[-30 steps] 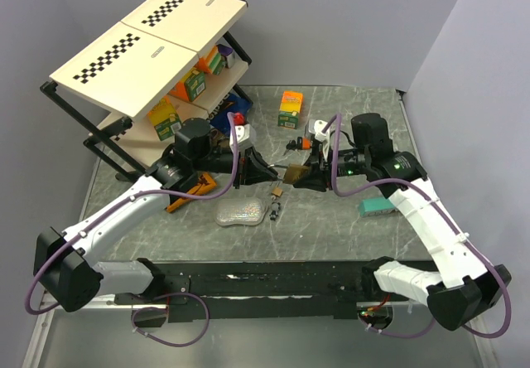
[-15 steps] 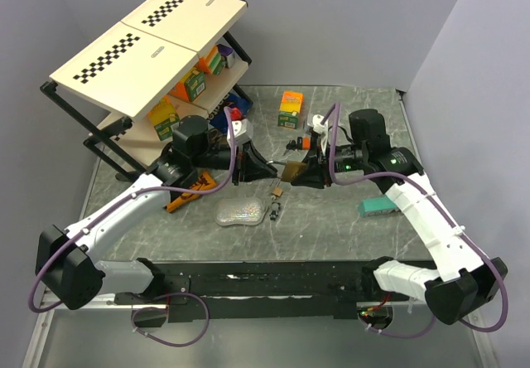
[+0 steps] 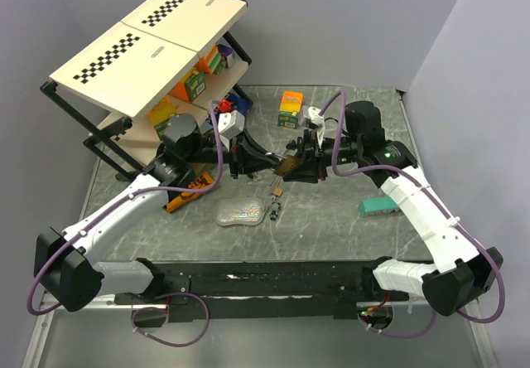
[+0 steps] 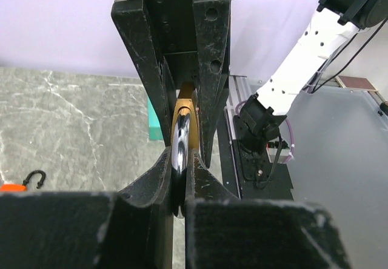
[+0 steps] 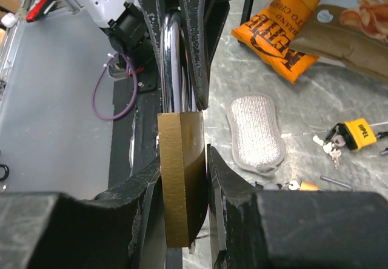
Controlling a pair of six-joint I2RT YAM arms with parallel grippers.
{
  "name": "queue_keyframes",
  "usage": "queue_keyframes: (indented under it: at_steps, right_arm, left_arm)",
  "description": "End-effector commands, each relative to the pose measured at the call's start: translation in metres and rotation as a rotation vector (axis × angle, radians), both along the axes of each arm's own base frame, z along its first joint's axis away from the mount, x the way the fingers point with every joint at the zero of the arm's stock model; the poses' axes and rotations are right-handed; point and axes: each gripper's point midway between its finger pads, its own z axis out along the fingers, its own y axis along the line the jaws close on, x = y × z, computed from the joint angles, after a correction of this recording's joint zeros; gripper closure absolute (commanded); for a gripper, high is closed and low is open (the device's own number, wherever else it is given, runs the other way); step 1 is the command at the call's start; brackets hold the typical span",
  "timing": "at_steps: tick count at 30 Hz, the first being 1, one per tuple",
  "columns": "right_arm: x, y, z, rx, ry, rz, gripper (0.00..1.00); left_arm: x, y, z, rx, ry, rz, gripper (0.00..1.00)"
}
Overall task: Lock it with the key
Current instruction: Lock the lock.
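Note:
A brass padlock [image 3: 286, 167] hangs in the air between both arms over the table's middle. My right gripper [image 5: 185, 181] is shut on its brass body [image 5: 180, 178], pads on both flat faces. My left gripper [image 4: 180, 181] is shut on its chrome shackle [image 4: 180, 142], and the brass body [image 4: 194, 123] shows just beyond. In the top view the left gripper [image 3: 267, 162] and right gripper [image 3: 300, 167] meet at the lock. A small yellow padlock with a bunch of keys [image 5: 344, 137] lies on the table below [image 3: 276, 196]. The lock's keyhole is hidden.
A silver sponge [image 3: 242, 213] lies near the keys. An orange crisp bag [image 3: 186, 194] lies under the left arm. A teal block [image 3: 377, 207] is at the right, an orange-green box [image 3: 290, 108] at the back, and a tilted shelf rack [image 3: 157, 53] at the back left.
Both grippers have shifted slightly toward the back of the table with the padlock still between them. Both wrists have turned a little. Neither grip has changed.

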Motion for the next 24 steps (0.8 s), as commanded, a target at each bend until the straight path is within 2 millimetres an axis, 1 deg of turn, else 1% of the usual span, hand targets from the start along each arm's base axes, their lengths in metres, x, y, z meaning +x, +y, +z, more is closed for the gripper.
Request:
queue_keyframes:
  at_steps: [1, 2, 3, 4, 6, 7, 9, 10, 11, 12, 13, 14, 16, 17, 20, 22, 24]
  right_arm:
    - [-0.026, 0.033, 0.09, 0.241, -0.33, 0.231, 1.0]
    - [-0.025, 0.031, 0.087, 0.233, -0.339, 0.224, 1.0]
    - [-0.022, 0.027, 0.08, 0.215, -0.32, 0.205, 1.0]
    - [-0.022, 0.023, 0.074, 0.197, -0.299, 0.189, 1.0]
    - [-0.017, 0.015, 0.063, 0.171, -0.278, 0.157, 1.0]
    - [-0.02, 0.01, 0.057, 0.154, -0.253, 0.15, 1.0]
    - [-0.017, 0.004, 0.047, 0.129, -0.253, 0.129, 1.0]
    - [-0.016, -0.001, 0.043, 0.117, -0.236, 0.11, 0.94]
    - [-0.014, -0.005, 0.04, 0.111, -0.225, 0.096, 0.92]
    - [-0.014, -0.008, 0.036, 0.102, -0.207, 0.086, 0.87]
    - [-0.011, -0.013, 0.034, 0.096, -0.203, 0.064, 0.78]
    - [-0.011, -0.017, 0.03, 0.082, -0.191, 0.053, 0.62]
    - [-0.01, -0.022, 0.026, 0.066, -0.186, 0.029, 0.44]
    - [-0.009, -0.025, 0.022, 0.05, -0.172, 0.015, 0.33]
    - [-0.008, -0.033, 0.016, 0.023, -0.172, -0.013, 0.26]
    - [-0.011, -0.037, 0.01, 0.003, -0.163, -0.023, 0.26]
    - [-0.013, -0.041, 0.004, -0.013, -0.156, -0.032, 0.27]
  left_arm:
    - [-0.029, -0.028, -0.012, 0.009, -0.043, -0.154, 0.99]
    - [-0.025, -0.025, -0.008, 0.006, -0.045, -0.139, 0.99]
    - [-0.02, -0.023, -0.007, 0.007, -0.047, -0.125, 0.99]
    - [-0.013, -0.02, -0.006, 0.011, -0.049, -0.096, 0.99]
    - [-0.005, -0.016, -0.001, 0.023, -0.062, -0.056, 0.99]
    - [0.002, -0.013, 0.0, 0.027, -0.064, -0.032, 0.99]
    - [0.004, -0.008, 0.006, 0.019, -0.064, -0.019, 0.99]
    - [0.008, -0.003, 0.01, 0.014, -0.065, -0.003, 0.99]
    - [0.008, -0.001, 0.011, 0.013, -0.053, -0.002, 0.99]
    - [0.009, 0.002, 0.013, 0.013, -0.051, 0.003, 0.99]
    - [0.01, 0.004, 0.014, 0.014, -0.05, 0.01, 0.99]
    - [0.01, 0.007, 0.017, 0.011, -0.061, 0.014, 0.99]
    - [0.01, 0.009, 0.018, 0.014, -0.062, 0.02, 0.99]
    - [0.01, 0.011, 0.021, 0.008, -0.069, 0.022, 0.99]
    - [0.01, 0.014, 0.027, -0.005, -0.063, 0.03, 0.99]
    - [0.01, 0.015, 0.029, -0.01, -0.063, 0.033, 0.99]
    - [0.006, 0.017, 0.031, -0.021, -0.057, 0.03, 0.99]
